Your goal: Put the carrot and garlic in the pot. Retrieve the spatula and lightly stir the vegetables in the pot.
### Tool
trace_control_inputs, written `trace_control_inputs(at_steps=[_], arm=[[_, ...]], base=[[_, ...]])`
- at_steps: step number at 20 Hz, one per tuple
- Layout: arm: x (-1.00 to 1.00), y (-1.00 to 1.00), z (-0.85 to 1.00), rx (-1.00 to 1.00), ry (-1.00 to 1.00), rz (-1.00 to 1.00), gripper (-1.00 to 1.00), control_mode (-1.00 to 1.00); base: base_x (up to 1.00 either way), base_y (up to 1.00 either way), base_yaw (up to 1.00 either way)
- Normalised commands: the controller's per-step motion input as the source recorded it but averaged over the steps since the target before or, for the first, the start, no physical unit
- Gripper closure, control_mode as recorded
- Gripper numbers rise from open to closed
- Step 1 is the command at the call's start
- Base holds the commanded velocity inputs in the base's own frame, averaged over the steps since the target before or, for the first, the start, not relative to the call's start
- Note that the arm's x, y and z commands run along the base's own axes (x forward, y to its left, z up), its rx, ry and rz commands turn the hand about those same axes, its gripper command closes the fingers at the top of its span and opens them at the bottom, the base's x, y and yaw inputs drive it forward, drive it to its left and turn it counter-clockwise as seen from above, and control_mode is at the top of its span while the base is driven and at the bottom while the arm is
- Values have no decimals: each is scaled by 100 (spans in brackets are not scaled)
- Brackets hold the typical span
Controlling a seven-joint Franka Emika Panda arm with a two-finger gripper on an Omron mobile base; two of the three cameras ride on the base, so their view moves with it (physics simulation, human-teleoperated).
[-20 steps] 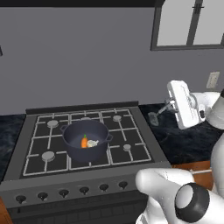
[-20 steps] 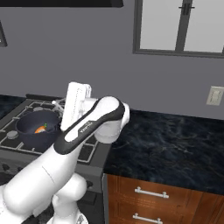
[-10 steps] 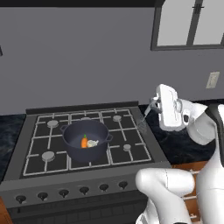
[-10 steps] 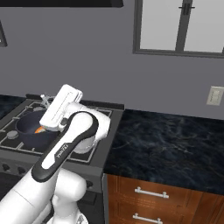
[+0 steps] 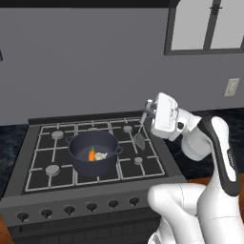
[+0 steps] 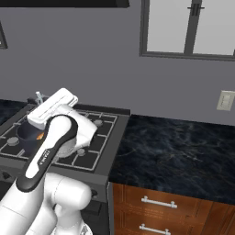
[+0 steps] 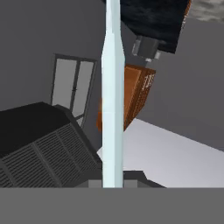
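spatula held over the stove, vegetables in the pot

the gripper (image 5: 148, 108) hangs above the right side of the stove (image 5: 43, 171), clamped on the spatula (image 5: 141, 129) by its thin pale handle. the spatula points down and a little toward the front, with its dark flat blade just above the grate, to the right of the pot (image 5: 93, 152) and not touching it. in the hand view the pale handle (image 7: 112, 96) runs straight up the middle from between the finger tips; the blade end is out of that picture.

the pot sits on the front middle part of the grate, upright, its two side handles out to left and right. the carrot (image 5: 92, 154) and the garlic (image 5: 100, 156) lie on its bottom, side by side and touching or nearly so, carrot on the left, garlic on the right.

from the right base view the arm covers most of the stove; the pot's (image 6: 28, 133) rim and a bit of orange show just left of the arm, and the top of the spatula (image 6: 39, 97) handle sticks up past the hand. a dark counter (image 6: 174, 151) runs to the right of the stove, with wooden drawers (image 6: 160, 209) below it and a window (image 6: 193, 25) on the wall above.
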Motion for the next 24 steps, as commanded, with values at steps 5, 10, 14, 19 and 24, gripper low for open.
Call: trace_control_inputs(at_steps=[5,10,14,19,24], arm=[[25,36,6,20,16,-2,100,-100],[34,25,0,13,19,0,100,-100],[54,8,-3,2,19,5,100,-100],[64,1,-8,0,18,8,100,-100],[60,-1,-21,0,18,10,100,-100]], base=[[0,0,0],[0,0,0],[0,0,0],[0,0,0],[0,0,0]])
